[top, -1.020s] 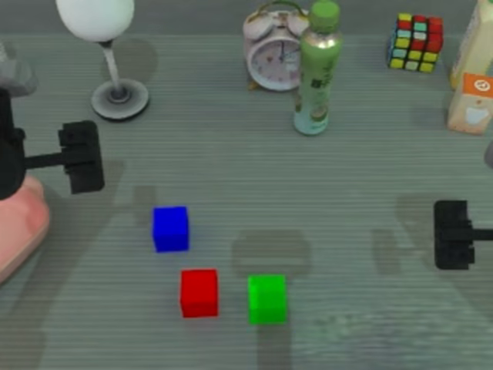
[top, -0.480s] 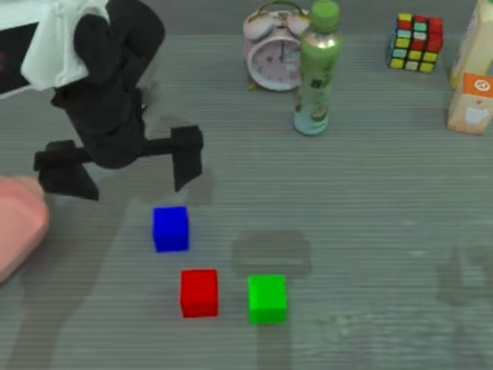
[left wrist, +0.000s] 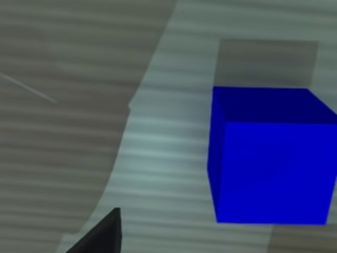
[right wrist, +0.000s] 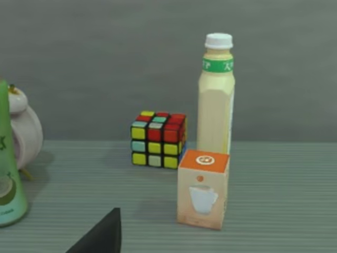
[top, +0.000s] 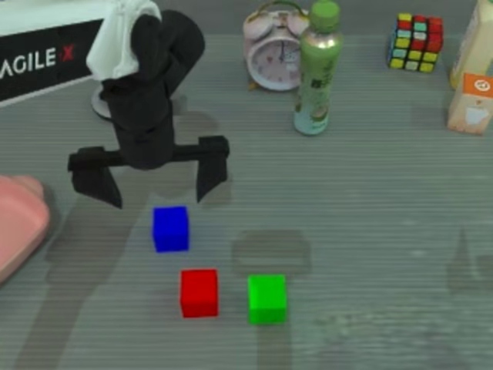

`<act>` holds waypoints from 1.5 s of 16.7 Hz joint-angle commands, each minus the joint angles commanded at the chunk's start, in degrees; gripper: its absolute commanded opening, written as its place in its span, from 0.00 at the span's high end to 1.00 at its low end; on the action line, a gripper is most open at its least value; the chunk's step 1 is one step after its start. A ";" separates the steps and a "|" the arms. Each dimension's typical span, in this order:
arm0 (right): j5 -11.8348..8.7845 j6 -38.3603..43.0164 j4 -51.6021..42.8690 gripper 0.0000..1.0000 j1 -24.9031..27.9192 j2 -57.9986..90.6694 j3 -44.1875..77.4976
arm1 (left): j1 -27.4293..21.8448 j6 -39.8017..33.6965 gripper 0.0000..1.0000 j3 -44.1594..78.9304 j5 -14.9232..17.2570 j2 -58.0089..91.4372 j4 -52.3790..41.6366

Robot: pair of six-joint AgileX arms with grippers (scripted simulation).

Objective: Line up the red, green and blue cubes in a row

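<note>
Progress: red (top: 199,292) and green (top: 266,298) sit side by side near the front edge; blue (top: 169,228) is off-row, behind red. Left gripper (top: 151,179) hovers just behind blue, spread wide, empty. Blue needs moving into line. Right arm out of top view.

Left arm reaches in from the table's far left, wrist bent downward. Its left gripper (top: 151,179) hangs with fingers spread wide.

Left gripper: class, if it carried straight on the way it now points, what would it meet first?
Probably the blue cube: the open left gripper points down just beyond it, and the left wrist view shows the cube off-centre, so one finger might touch the table instead.
</note>
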 joint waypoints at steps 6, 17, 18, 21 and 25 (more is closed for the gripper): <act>0.00 0.00 0.00 0.00 0.00 0.00 0.00 | 0.13 0.15 0.00 -1.46 0.01 1.01 2.32; 0.00 0.00 0.00 0.00 0.00 0.00 0.00 | 0.09 0.18 0.00 -9.31 0.05 6.59 15.91; 0.00 0.00 0.00 0.00 0.00 0.00 0.00 | 0.09 0.18 0.08 -9.31 0.05 6.59 15.91; 0.00 0.00 0.00 0.00 0.00 0.00 0.00 | 0.09 0.18 0.30 -9.31 0.05 6.59 15.91; 0.00 0.00 0.00 0.00 0.00 0.00 0.00 | 0.09 0.18 0.60 -9.31 0.05 6.59 15.91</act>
